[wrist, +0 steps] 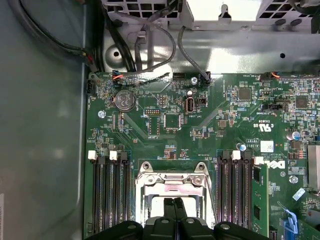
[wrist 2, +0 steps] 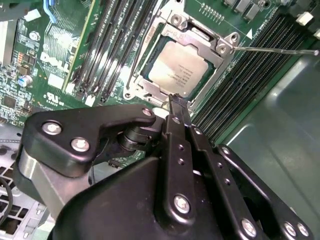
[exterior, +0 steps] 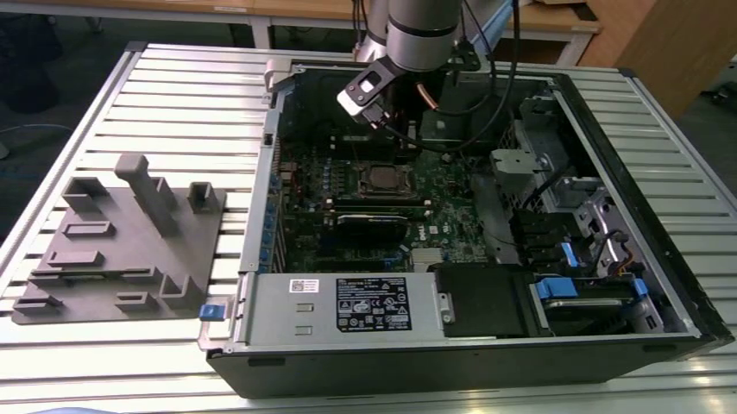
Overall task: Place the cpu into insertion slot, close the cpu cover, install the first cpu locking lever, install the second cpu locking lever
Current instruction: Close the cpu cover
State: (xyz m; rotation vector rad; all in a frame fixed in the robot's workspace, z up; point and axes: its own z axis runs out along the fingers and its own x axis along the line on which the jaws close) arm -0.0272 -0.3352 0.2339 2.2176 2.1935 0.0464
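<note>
In the second wrist view the cpu (wrist 2: pixel 177 67), a silver-grey square, lies flat in the insertion slot (wrist 2: pixel 134 80). The cpu cover (wrist 2: pixel 210 42), a thin metal frame, lies down around it. A thin locking lever (wrist 2: pixel 275 50) sticks out sideways from the socket's corner, unlatched. My gripper (wrist 2: pixel 176 102) is shut with nothing between its fingertips, which hover just above the socket's near edge. In the first wrist view the gripper (wrist: pixel 174 202) meets over the cover (wrist: pixel 172 181). The exterior view has the gripper (exterior: pixel 386 121) above the socket (exterior: pixel 381 179) inside the open computer case.
Long black memory slots (wrist: pixel 107 195) flank the socket on both sides. Cables (wrist: pixel 150 50) run along the case wall beyond the green motherboard (wrist: pixel 200 125). A power supply (exterior: pixel 345 306) and drive bays (exterior: pixel 576 285) fill the case's near side. A grey fixture block (exterior: pixel 127 241) stands at the exterior view's left.
</note>
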